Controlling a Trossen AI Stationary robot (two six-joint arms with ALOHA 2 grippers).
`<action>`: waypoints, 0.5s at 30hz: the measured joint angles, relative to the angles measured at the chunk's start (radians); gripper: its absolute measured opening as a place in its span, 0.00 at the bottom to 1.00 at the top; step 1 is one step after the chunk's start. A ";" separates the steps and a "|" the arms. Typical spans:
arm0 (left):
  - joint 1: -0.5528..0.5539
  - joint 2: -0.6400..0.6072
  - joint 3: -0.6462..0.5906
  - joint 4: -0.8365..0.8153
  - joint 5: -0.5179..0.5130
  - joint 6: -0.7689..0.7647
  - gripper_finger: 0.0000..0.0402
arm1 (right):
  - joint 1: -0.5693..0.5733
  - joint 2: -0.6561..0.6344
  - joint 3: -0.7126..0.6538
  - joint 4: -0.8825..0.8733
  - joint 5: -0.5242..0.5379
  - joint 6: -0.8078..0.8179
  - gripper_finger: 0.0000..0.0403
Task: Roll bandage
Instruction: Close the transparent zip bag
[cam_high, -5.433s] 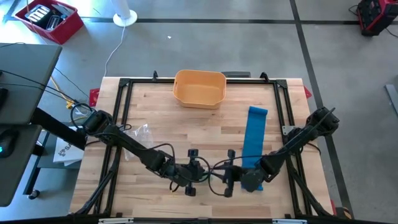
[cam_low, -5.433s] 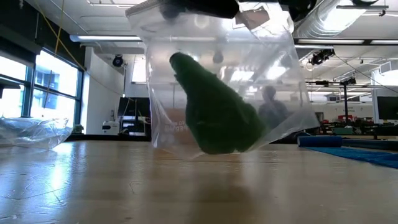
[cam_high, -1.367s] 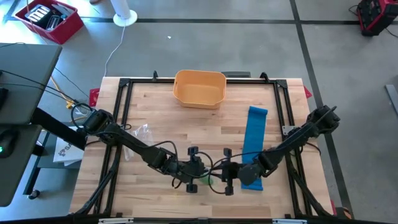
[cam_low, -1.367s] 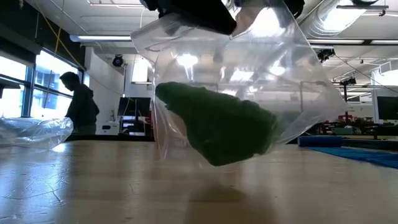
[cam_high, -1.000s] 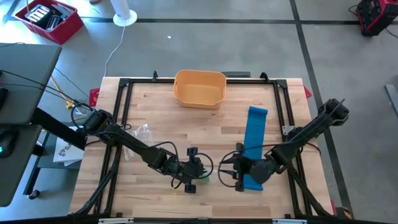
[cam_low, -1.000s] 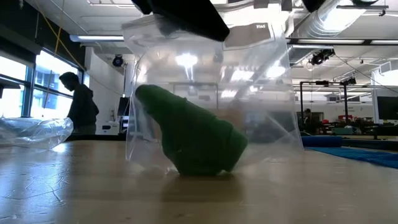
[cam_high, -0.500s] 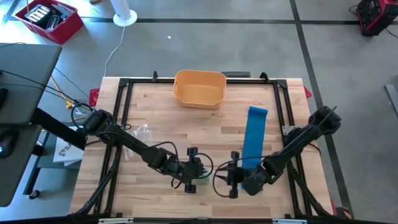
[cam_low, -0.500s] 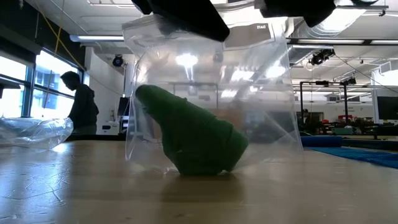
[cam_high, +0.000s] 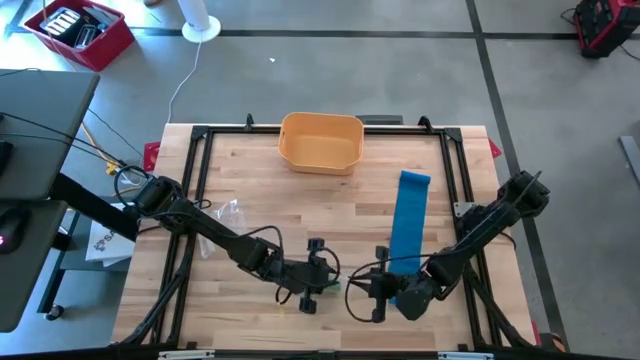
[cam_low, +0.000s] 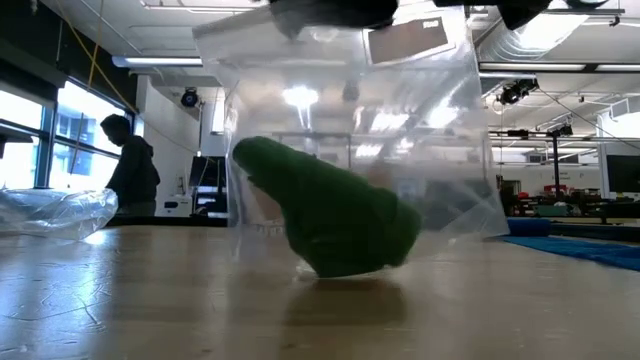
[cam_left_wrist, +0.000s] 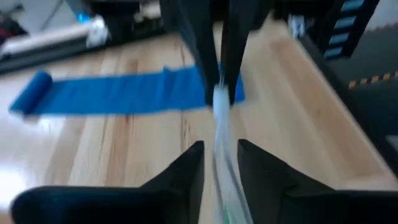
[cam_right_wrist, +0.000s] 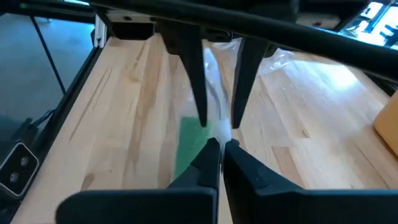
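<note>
Beyond the table's left edge, in the low view, a person (cam_low: 132, 170) is being seen standing in the room, and a crumpled plastic sheet (cam_high: 226, 212) is being left lying near the left side of the table (cam_high: 260, 180). Near the front edge, about midway along it, a clear plastic bag (cam_low: 350, 150) with a green rolled bandage (cam_low: 335, 220) inside is being held up between the two arms, its bottom resting on the wood. The left gripper (cam_high: 318, 279) is being kept at the bag's top edge with its fingers (cam_left_wrist: 186, 171) spread apart on either side of the plastic. Just to the right, the right gripper (cam_high: 377, 285) is being pressed together, pinching the bag's top edge. At the back edge an orange bin (cam_high: 321, 142) is being left standing, and toward the right side a blue bandage (cam_high: 408, 225) is being left stretched flat, its rolled end toward the back.
</note>
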 joint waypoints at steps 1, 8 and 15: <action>0.000 0.000 0.000 0.025 0.000 0.008 0.27 | 0.000 0.000 0.000 0.000 0.000 0.004 0.00; 0.001 0.044 0.001 0.170 0.003 0.120 0.29 | 0.000 0.000 0.000 0.028 0.003 -0.005 0.00; -0.015 0.064 0.001 0.185 -0.031 0.179 0.15 | 0.006 -0.001 0.000 0.043 0.006 -0.012 0.00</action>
